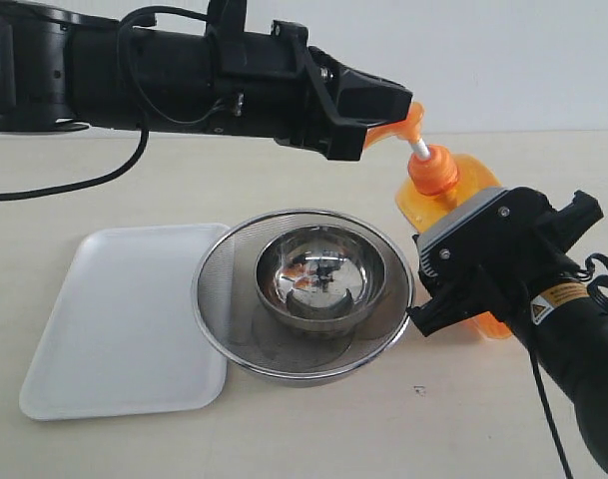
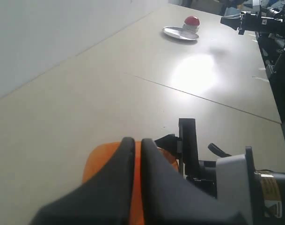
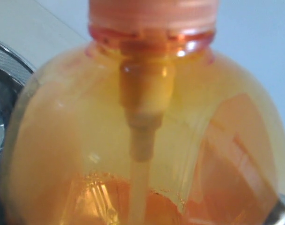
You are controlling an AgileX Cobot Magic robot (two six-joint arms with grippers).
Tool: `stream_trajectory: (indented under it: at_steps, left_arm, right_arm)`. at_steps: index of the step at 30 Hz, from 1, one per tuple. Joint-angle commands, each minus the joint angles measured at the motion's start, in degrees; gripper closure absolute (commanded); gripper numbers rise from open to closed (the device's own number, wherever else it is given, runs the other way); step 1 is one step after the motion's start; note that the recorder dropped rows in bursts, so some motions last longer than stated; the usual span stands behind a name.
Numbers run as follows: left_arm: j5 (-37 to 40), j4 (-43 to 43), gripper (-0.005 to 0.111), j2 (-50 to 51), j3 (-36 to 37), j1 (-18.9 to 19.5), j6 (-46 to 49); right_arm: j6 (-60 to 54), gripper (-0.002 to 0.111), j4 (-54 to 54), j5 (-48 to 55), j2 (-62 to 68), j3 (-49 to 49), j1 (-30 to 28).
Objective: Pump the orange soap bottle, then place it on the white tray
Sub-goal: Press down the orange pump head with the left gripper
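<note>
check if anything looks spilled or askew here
No spill shows. The orange soap bottle leans askew in the right gripper, beside the strainer bowl, with the shut left gripper on its pump head.

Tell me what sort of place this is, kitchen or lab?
Most likely a robotics lab bench, not a kitchen: a pale table against a plain white wall, more black equipment further along the table, and staged props such as the white tray and a steel strainer bowl.

The pale worktop [image 1: 313, 429] carries a mesh strainer [image 1: 224, 289] just beside the right hand [image 1: 448, 299], and a tray [image 1: 124, 329] touching the strainer's far side.
</note>
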Motion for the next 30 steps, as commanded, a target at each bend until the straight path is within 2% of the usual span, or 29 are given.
stream_trajectory:
  at_steps: [1, 8, 30]
  left_arm:
    - [0.0, 1.6, 0.102, 1.9, 0.3, -0.5, -0.3]
    - [2.1, 1.6, 0.102, 6.5, 0.3, -0.5, -0.1]
    - [2.3, 1.6, 0.102, 6.9, 0.3, -0.5, 0.1]
  right_arm:
    - [0.2, 0.108, -0.4, -0.1, -0.4, -0.1, 0.1]
    - [0.4, 0.108, -1.2, -0.1, -0.4, -0.1, 0.1]
    - [1.1, 0.108, -1.9, 0.0, -0.4, -0.1, 0.1]
